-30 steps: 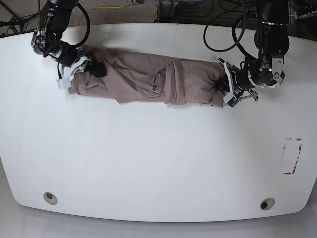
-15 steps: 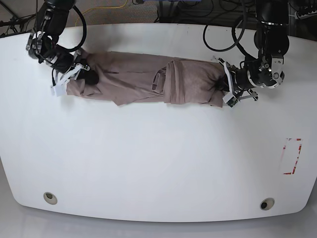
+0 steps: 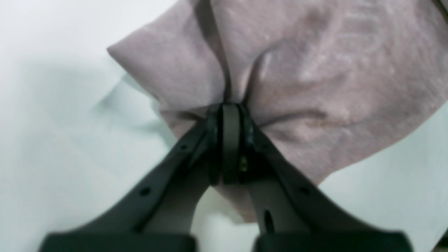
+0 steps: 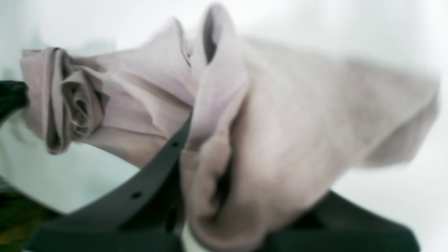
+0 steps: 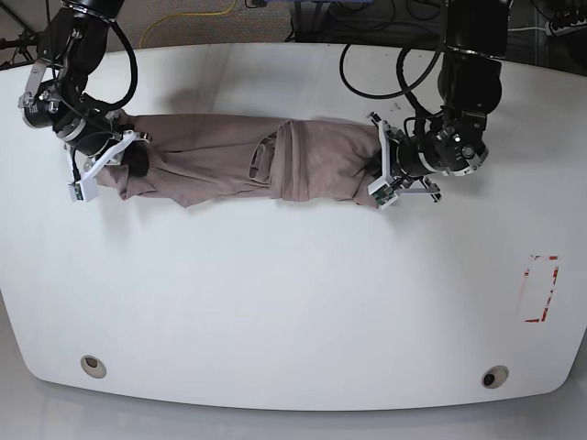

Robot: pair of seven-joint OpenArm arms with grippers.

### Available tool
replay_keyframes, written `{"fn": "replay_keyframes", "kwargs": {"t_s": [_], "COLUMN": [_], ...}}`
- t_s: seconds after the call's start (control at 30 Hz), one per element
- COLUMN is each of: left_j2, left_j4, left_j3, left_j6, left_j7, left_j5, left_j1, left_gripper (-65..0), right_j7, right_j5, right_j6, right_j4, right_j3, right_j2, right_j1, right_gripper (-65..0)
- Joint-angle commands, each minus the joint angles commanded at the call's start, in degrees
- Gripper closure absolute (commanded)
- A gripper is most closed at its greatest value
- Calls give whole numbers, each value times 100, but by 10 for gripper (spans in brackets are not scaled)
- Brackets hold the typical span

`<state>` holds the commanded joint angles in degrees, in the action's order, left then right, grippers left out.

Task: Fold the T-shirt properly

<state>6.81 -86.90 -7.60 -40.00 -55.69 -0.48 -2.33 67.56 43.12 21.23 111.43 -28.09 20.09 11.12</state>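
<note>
1. Both sets of jaws are clenched on cloth: the left gripper (image 3: 231, 115) pinches a puckered bit of the T-shirt (image 5: 248, 165) between its closed black fingers (image 3: 231, 140), creases fanning out from the pinch.
2. On the right gripper (image 4: 210, 189), fabric is bunched and draped over the dark fingers (image 4: 154, 164), gripped at the shirt's other end; the view is blurred.
3. From the base view, the T-shirt lies stretched in a long, narrow band across the far part of the white desk (image 5: 293, 302), held at both ends between the left gripper (image 5: 383, 174) and the right gripper (image 5: 117, 158).
4. A thicker folded ridge crosses the band near its middle.
5. A red-and-white marking (image 5: 541, 289) sits well apart, near the desk's edge.
</note>
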Motion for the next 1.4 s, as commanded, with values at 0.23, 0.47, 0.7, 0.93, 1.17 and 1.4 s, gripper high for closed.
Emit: {"fn": "replay_keyframes", "kwargs": {"t_s": [0.23, 0.47, 0.7, 0.93, 1.17, 1.4], "left_j2": [-738, -1125, -1284, -1442, -1581, -1581], "left_j4": [132, 132, 132, 360, 985, 1116], "left_j3": [0, -211, -738, -835, -809, -809], "left_j6": [0, 0, 0, 0, 0, 0], "left_j7": [-281, -316, -308, -290, -281, -53], "left_j5": [633, 844, 1020, 967, 967, 967], "left_j1": [264, 396, 396, 510, 853, 941], "left_gripper": [0, 0, 0, 0, 0, 0], "right_j7": [0, 9, 9, 9, -9, -9], "right_j5": [-668, -791, -624, -167, -220, -958], "right_j6": [0, 0, 44, 53, 26, 35], "right_j4": [316, 413, 475, 466, 457, 457], "right_j3": [615, 949, 1108, 1459, 1793, 1873], "right_j2": [149, 176, 132, 35, -193, -475], "right_j1": [-88, -255, -404, -651, -888, -967], "right_gripper": [0, 0, 0, 0, 0, 0]}}
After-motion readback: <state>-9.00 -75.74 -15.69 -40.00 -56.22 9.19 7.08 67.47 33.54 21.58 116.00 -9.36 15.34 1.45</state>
